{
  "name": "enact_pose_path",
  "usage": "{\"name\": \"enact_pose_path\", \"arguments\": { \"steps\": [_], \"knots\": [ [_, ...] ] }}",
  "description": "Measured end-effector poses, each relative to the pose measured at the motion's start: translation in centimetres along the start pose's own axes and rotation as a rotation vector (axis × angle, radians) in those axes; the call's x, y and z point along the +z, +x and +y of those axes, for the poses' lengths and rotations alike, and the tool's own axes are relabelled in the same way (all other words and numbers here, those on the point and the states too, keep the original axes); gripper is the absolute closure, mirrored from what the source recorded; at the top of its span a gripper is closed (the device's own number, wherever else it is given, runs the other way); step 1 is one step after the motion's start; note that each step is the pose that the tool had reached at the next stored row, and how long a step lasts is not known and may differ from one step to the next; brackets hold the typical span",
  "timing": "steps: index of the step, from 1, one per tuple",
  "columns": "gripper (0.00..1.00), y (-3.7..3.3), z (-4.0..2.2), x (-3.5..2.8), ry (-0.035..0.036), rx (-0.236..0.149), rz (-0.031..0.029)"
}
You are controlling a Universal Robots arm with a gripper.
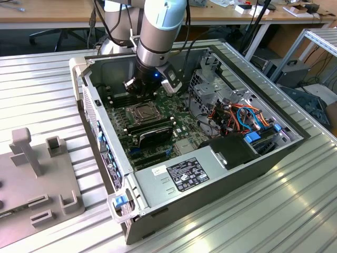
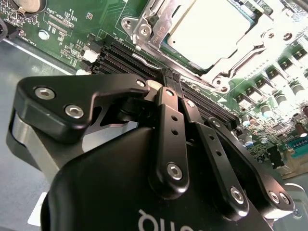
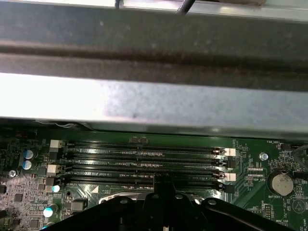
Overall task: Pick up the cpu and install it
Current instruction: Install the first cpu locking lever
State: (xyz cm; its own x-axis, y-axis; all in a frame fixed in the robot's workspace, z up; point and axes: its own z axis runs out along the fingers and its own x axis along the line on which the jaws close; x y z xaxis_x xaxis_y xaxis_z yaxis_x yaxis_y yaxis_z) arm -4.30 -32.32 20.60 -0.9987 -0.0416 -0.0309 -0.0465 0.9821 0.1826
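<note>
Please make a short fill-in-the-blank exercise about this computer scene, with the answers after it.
1. The cpu lies in its ___ on the motherboard.
2. The gripper hangs above ___ long memory slots.
3. The motherboard is ___ in colour.
Answers: socket; four; green.

Reaches down from the exterior view's top: 1 grey arm (image 1: pixel 160 26), wrist near vertical, a blue light lit on the wrist. Ends in a black tool (image 1: pixel 141 89), pointed straight down. In the second wrist view, tool (image 2: pixel 172 77) with 2 linkage bars converging, fingertips pressed together at the tip, nothing between them. In the first wrist view, tool (image 3: pixel 163 180) likewise drawn to 1 narrow point.
</note>
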Motion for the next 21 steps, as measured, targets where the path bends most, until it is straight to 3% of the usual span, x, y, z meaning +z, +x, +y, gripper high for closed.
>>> {"name": "enact_pose_path", "arguments": {
  "steps": [21],
  "knots": [
    [0.89,0.02,-0.13,0.52,0.0042,0.003,-0.0005]
  ]
}}
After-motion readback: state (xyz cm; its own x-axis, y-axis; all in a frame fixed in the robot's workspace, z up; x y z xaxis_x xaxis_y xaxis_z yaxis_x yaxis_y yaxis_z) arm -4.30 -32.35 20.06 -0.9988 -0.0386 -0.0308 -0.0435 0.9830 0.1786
